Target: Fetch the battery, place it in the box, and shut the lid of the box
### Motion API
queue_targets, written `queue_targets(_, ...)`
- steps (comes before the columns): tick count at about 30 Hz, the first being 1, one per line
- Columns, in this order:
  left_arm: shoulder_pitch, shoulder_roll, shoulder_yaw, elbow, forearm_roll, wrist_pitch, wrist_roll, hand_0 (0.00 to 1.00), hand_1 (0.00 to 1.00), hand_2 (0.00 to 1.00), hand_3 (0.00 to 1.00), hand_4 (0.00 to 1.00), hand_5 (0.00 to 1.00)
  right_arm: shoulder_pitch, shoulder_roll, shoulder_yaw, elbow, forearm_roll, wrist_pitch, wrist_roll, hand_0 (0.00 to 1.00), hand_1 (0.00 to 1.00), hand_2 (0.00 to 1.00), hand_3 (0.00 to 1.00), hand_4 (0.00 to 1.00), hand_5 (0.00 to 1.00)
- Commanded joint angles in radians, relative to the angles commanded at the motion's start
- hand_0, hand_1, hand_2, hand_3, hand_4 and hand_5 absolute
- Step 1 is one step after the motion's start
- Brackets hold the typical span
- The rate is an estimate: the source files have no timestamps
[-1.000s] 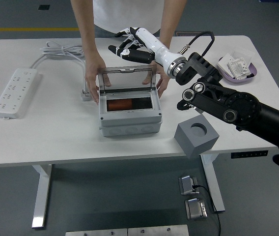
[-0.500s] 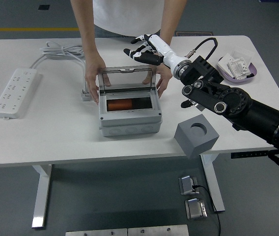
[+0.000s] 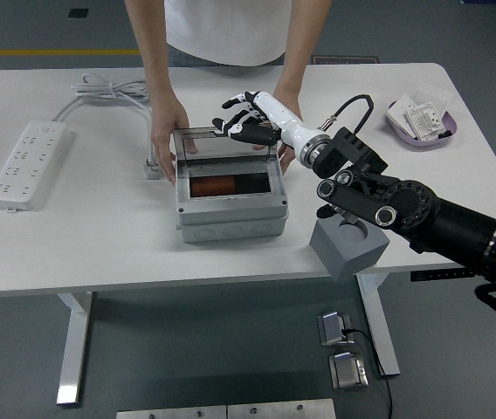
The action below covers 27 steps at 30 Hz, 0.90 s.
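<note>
Right arm: black, jointed, reaching in from the lower right across the worktop (image 3: 99, 236) toward the far left, ending in a white wrist.
Right hand (image 3: 250, 125): white with black fingers, hovering over the far right edge of the box's raised lid, fingers loosely curled and spread, nothing in its grasp; whether the fingertips touch the lid I cannot tell.
Left hand: out of the picture.
Person: standing at the far side in a white shirt; one hand (image 3: 171, 131) flat against the box's left side, the other hand (image 3: 288, 150) at the box's right side, partly hidden behind the robot's wrist.
Grey plastic box (image 3: 230, 196): mid-worktop, its clear hinged lid (image 3: 222, 138) standing open, tilted up at the far edge.
Orange cylindrical battery (image 3: 212, 186): lying on its side inside the box, in the left part of the dark interior.
Grey foam block with round hole (image 3: 349, 242): near right of the box, just under the robot's forearm.
White power strip (image 3: 26, 163): far left, its white cable (image 3: 108, 90) coiled beyond it.
Purple tray (image 3: 423, 129): far right, holding small white packets.
</note>
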Motion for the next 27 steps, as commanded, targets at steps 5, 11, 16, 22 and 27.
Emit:
queue_targets(5, 0.004, 0.0, 0.012, 0.0, -0.019, 0.003, -0.004, 0.642, 0.697, 0.604, 0.585, 0.624, 0.06, -0.008, -0.034, 0.006, 0.063, -0.034, -0.008, -0.012, 0.696, 0.576, 0.606, 0.736, 0.751, 0.589)
queue_targets(11, 0.011, 0.001, 0.041, 0.001, -0.059, 0.005, -0.011, 0.642, 0.697, 0.604, 0.585, 0.623, 0.061, -0.03, -0.078, -0.018, 0.138, -0.046, -0.017, -0.018, 0.699, 0.57, 0.608, 0.734, 0.749, 0.585)
queue_targets(16, 0.016, 0.0, 0.058, 0.002, -0.083, 0.004, -0.013, 0.641, 0.698, 0.605, 0.587, 0.624, 0.061, -0.049, -0.099, -0.043, 0.195, -0.058, -0.02, -0.021, 0.696, 0.572, 0.607, 0.734, 0.747, 0.585)
queue_targets(22, 0.018, -0.001, 0.076, 0.003, -0.106, 0.007, -0.021, 0.641, 0.697, 0.604, 0.586, 0.623, 0.064, -0.064, -0.123, -0.044, 0.269, -0.112, -0.019, -0.046, 0.693, 0.571, 0.606, 0.733, 0.745, 0.59)
queue_targets(27, 0.022, -0.003, 0.092, 0.003, -0.125, 0.009, -0.026, 0.641, 0.697, 0.604, 0.586, 0.623, 0.064, -0.08, -0.146, -0.03, 0.324, -0.154, -0.014, -0.068, 0.693, 0.57, 0.608, 0.736, 0.741, 0.587)
